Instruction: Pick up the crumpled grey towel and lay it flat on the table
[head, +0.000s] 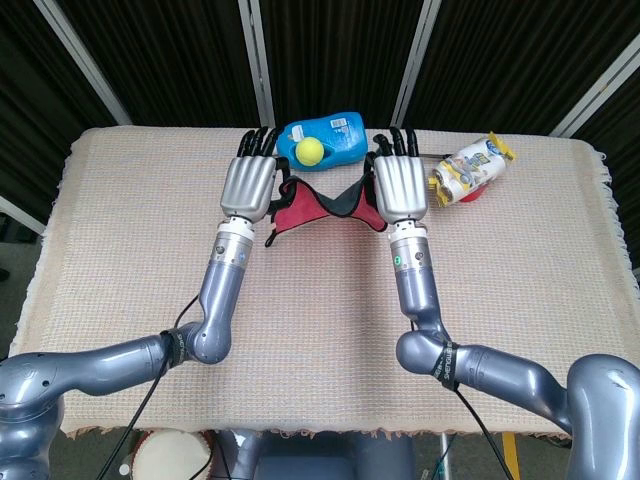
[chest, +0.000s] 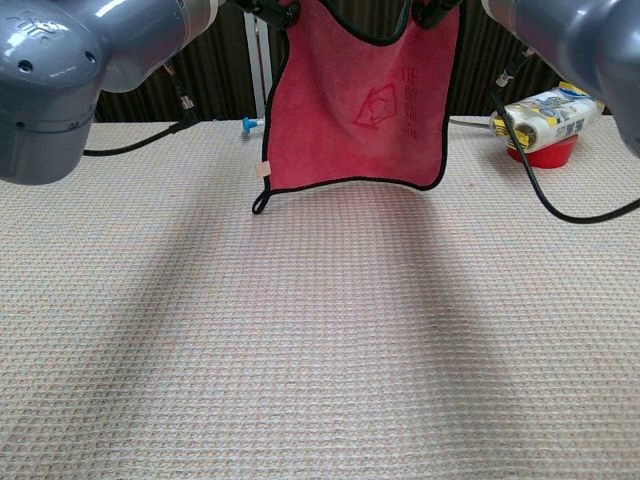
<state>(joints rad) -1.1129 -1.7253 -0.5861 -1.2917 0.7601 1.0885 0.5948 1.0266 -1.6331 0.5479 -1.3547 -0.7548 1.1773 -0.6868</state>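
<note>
The towel (chest: 360, 110) is red with black edging and a printed logo, and its reverse looks dark grey in the head view. It hangs spread out in the air between my two hands, its lower edge above the table. My left hand (head: 250, 180) pinches the upper left corner and my right hand (head: 400, 185) pinches the upper right corner, with the towel (head: 320, 210) sagging between them. The chest view shows only dark fingertips at the top edge: left hand (chest: 268, 10), right hand (chest: 435, 10). A small loop (chest: 260, 203) dangles from the lower left corner.
A woven beige cloth covers the table (head: 120, 250). At the back lie a blue soap bottle (head: 335, 135) with a yellow ball (head: 310, 150) on it, and a snack bag (head: 470, 165) over a red bowl (chest: 540, 152). Cables hang from both arms.
</note>
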